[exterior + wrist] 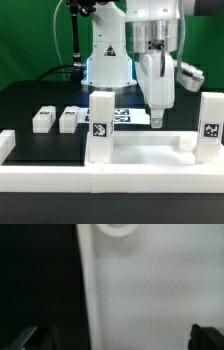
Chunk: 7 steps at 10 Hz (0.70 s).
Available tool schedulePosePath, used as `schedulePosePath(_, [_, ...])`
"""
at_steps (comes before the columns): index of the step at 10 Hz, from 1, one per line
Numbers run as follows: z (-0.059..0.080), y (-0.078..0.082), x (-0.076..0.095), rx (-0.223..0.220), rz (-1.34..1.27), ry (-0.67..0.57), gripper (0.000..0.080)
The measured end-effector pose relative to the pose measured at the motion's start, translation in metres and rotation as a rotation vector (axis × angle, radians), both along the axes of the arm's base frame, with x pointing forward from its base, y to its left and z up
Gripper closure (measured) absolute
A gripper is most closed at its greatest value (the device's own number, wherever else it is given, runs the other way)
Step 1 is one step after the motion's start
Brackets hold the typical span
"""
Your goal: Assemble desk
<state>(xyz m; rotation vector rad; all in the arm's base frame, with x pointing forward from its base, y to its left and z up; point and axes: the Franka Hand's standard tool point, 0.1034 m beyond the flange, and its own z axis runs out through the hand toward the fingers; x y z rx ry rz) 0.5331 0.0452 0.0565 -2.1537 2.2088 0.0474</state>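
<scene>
The white tabletop panel (150, 150) lies flat on the black table with two white tagged legs standing on it, one at the exterior view's left (100, 125) and one at its right (210, 122). Two loose tagged legs (42, 120) (68, 118) lie on the table further to the left. My gripper (157, 120) points down over the panel's far edge. In the wrist view the gripper (120, 339) is open, its fingers (36, 339) wide apart. The white panel surface (150, 291), with a round hole (118, 228), fills the space between them.
Long low white border rails (100, 185) run along the front and the exterior view's left (8, 145). The marker board (124, 117) lies behind the panel, before the arm's base (108, 60). The black table (35, 274) shows beside the panel's edge.
</scene>
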Motion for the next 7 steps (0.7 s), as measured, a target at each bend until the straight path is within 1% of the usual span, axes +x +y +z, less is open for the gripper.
schedulePosePath(2, [-0.014,-0.008,-0.008,-0.02,-0.004,0.008,0.015])
schedulePosePath(4, [-0.032,-0.017,-0.013,-0.038,-0.004,0.031,0.015])
schedulePosePath(7, [-0.043,-0.027,-0.011,-0.053,0.021,0.04,0.015])
